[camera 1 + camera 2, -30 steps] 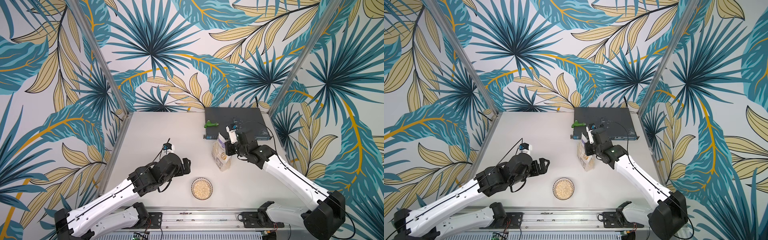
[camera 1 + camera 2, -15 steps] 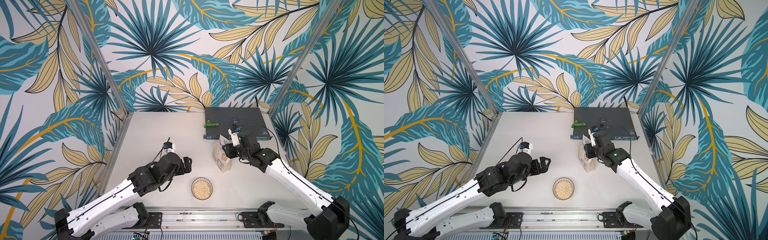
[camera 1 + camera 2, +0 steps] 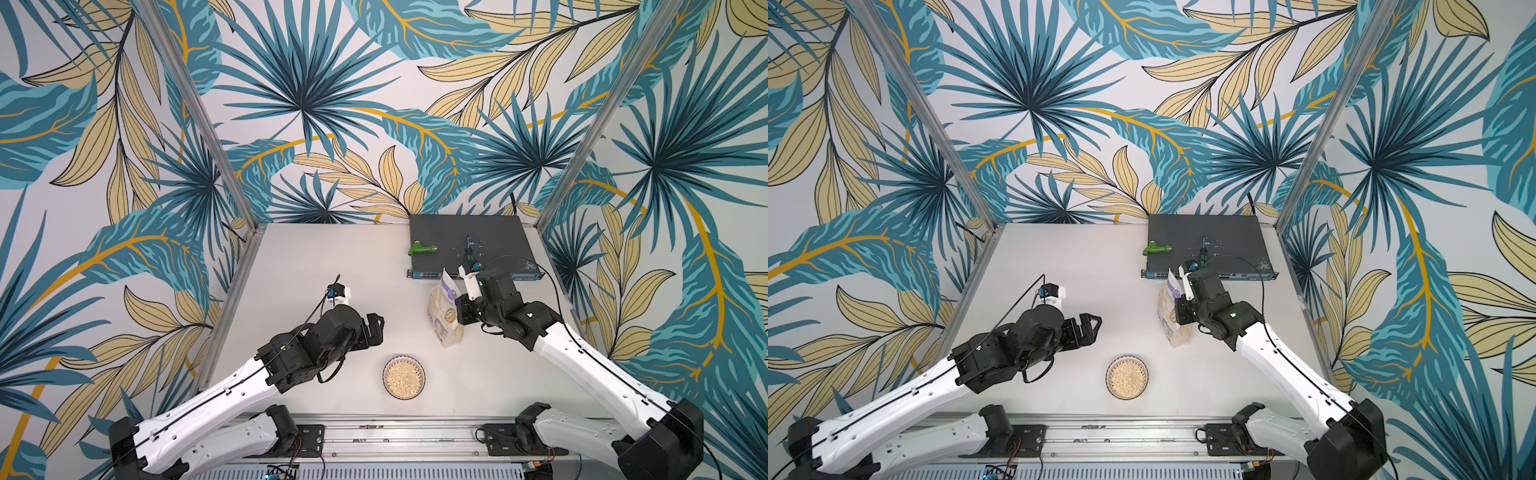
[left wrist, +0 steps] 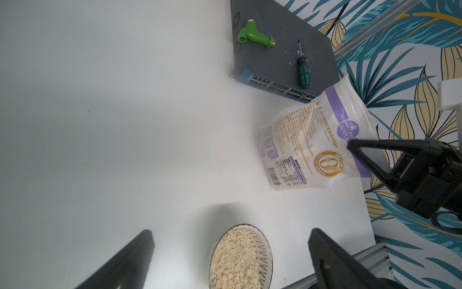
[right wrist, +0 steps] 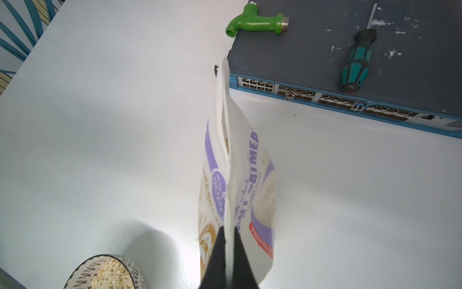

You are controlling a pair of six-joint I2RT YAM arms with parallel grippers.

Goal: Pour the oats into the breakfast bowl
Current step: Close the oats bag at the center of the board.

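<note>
Right gripper [image 5: 228,236]: black fingers pressed together on the thin top edge of the oats pouch [image 5: 260,200], one on each face; in a top view it [image 3: 459,311] sits at the pouch's right side.
Oats pouch, place: right half of the white table [image 3: 324,266], held top up and leaning a little, just in front of the network switch [image 3: 469,241]. Whether its base touches the table cannot be told.
Oats pouch, look: clear plastic with a purple band, a round gold emblem and small print [image 4: 305,142]; pale flakes fill the lower part.
Breakfast bowl [image 3: 423,376]: near the front edge, apart from the pouch and to its front-left; dark rim, dark radial pattern inside [image 4: 260,247], loose oats [image 4: 235,262] heaped in it.
Left gripper [image 3: 376,328]: jaws spread wide, nothing between them, above bare table left of the bowl and facing the bowl and pouch.
On the switch: a green plastic tap [image 5: 257,25] at its left end, a green-handled screwdriver [image 5: 357,67] further right, white flecks around it.
In the way: between pouch and bowl, only bare table.
</note>
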